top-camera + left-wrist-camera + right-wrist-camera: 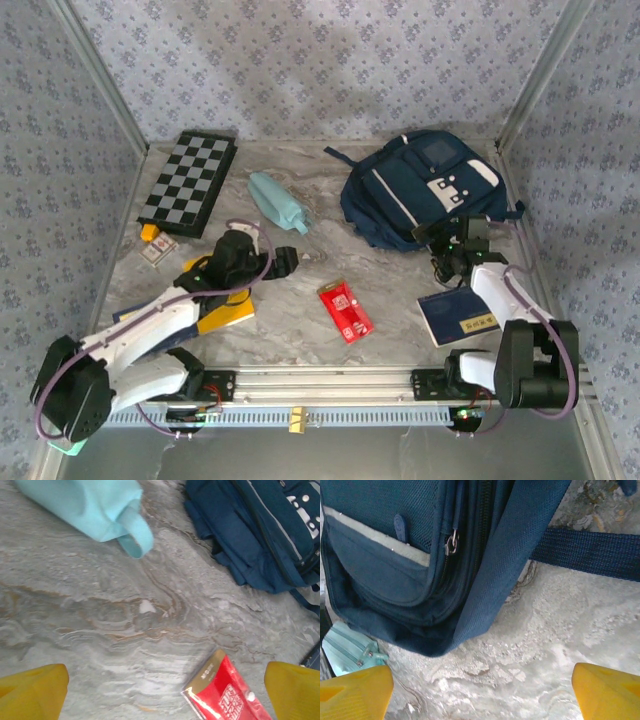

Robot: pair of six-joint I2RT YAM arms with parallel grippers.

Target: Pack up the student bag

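Observation:
The student bag (425,190) is a navy backpack with white pocket patches, lying flat at the back right of the table. My right gripper (455,240) hovers at its near edge, open, with nothing between its yellow fingers (355,692). In the right wrist view the bag (395,555) lies just ahead, its zipper pull (451,544) closed and a dark strap (590,552) running off to the right. My left gripper (285,262) is open over bare table at the centre left. Its yellow fingertips (30,692) frame the table, with the bag's corner (260,535) at the upper right.
A teal pouch (280,203) lies left of the bag. A red packet (345,312) sits mid-table, a navy booklet (458,318) under the right arm, a yellow-and-blue book (225,315) under the left arm. The chessboard (188,183) lies back left, small items (155,245) near it.

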